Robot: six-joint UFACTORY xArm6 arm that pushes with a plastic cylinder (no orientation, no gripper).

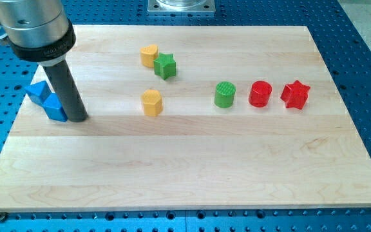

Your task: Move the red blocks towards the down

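The near part of the wooden board (192, 174) carries no blocks; the board itself lies on a blue perforated table (366, 64). My tip (78, 118) is down on the board at the view's left, the dark rod (66, 90) rising from it to the grey collar of my arm at the view's top left. I carry no claw, only this rod, so there is nothing to release or clench, and the tip grasps nothing. Just left of the tip, touching or nearly touching the rod, sits a blue block (55, 108) of angular shape, and a second blue block (38, 92) lies against it, slightly farther and more to the left; their exact shapes I cannot make out. Farther right, at about the same depth as the second blue block, a row runs across the board: a yellow block (152, 102) of roughly hexagonal form near the middle, then a green cylinder (225, 95), a red cylinder (260, 94) and a red star block (295, 95) at the right end. The two red blocks stand just beside each other but apart, and both are well apart from my tip, with the yellow and green blocks between. Farther still, left of centre, a second yellow block (149, 56) and a green star block (165, 66) sit touching or nearly so.
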